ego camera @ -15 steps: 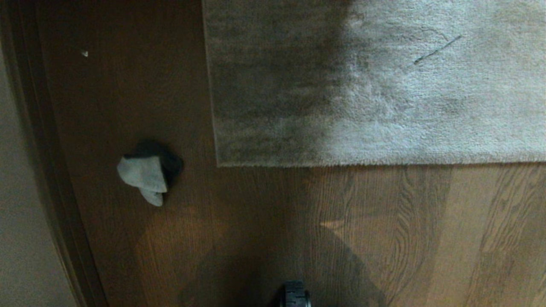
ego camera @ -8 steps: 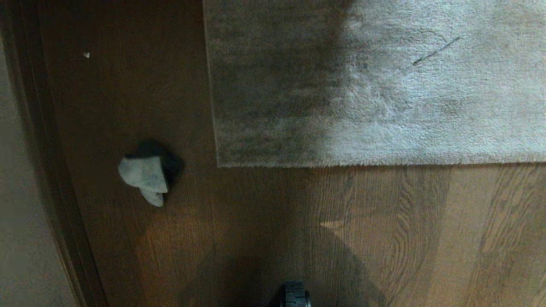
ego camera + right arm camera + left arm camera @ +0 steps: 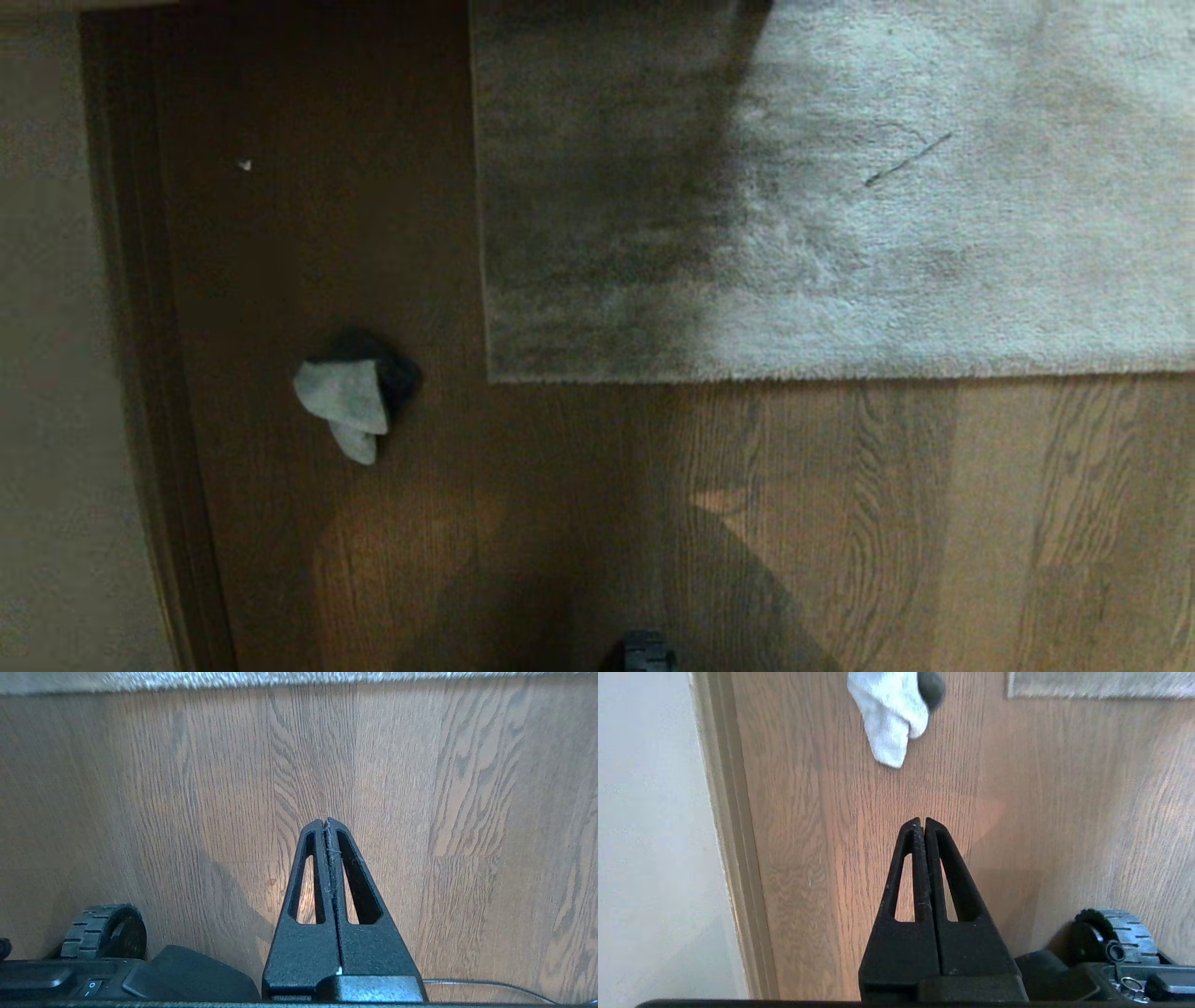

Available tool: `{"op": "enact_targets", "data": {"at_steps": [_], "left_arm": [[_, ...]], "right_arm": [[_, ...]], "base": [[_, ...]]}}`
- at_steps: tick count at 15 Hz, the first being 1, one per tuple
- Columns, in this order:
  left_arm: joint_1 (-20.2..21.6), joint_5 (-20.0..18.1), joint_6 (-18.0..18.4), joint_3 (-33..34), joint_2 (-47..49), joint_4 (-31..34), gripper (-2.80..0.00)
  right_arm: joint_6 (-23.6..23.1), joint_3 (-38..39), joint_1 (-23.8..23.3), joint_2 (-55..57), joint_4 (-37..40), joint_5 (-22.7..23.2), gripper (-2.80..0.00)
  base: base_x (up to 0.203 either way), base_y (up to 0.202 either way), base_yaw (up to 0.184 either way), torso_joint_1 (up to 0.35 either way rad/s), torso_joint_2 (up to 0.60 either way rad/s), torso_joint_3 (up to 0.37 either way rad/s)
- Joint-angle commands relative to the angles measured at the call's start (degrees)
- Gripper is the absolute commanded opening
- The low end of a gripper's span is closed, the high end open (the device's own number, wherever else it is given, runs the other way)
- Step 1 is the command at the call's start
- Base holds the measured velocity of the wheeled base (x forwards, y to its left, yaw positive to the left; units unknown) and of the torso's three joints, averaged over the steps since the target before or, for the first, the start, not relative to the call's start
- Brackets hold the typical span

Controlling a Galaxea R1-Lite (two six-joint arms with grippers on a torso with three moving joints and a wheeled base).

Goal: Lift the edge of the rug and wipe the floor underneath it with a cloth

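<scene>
A grey plush rug (image 3: 840, 187) lies flat on the brown wood-grain floor (image 3: 840, 523). Its straight rug edge (image 3: 840, 378) runs across the head view, with a corner at the left (image 3: 490, 378). A small crumpled grey-blue cloth (image 3: 347, 401) with a dark patch lies on the floor left of that corner; it also shows in the left wrist view, cloth (image 3: 889, 714). My left gripper (image 3: 921, 820) hangs shut and empty above bare floor, short of the cloth. My right gripper (image 3: 326, 821) is shut and empty over floor (image 3: 467, 812), the rug edge (image 3: 280, 681) beyond it. Neither arm shows in the head view.
A pale wall (image 3: 56, 373) with a dark skirting board (image 3: 159, 420) runs along the left. A wheel of my base (image 3: 646, 653) shows at the near edge, wheel (image 3: 1115, 938) and wheel (image 3: 105, 931) in the wrist views. A thin dark thread (image 3: 906, 161) lies on the rug.
The whole head view has shifted: rug, cloth and wall sit lower and further right in the picture, with more wall showing. That is the camera moving. Nothing on the floor has moved.
</scene>
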Motion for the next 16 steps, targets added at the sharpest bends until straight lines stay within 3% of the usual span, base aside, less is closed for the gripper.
{"op": "enact_targets", "data": {"at_steps": [1,16], "left_arm": [[0.01,0.11,0.06,0.00,-0.02,-0.01,-2.80],[0.01,0.11,1.21,0.00,-0.02,0.07,-2.80]], "right_arm": [[0.00,0.00,0.01,0.07,0.00,-0.01,-2.80],[0.00,0.00,0.01,0.07,0.00,-0.01,-2.80]], "base": [[0.000,0.000,0.000,-0.001,0.00,0.220],[0.000,0.000,0.000,0.003,0.00,0.201]]}}
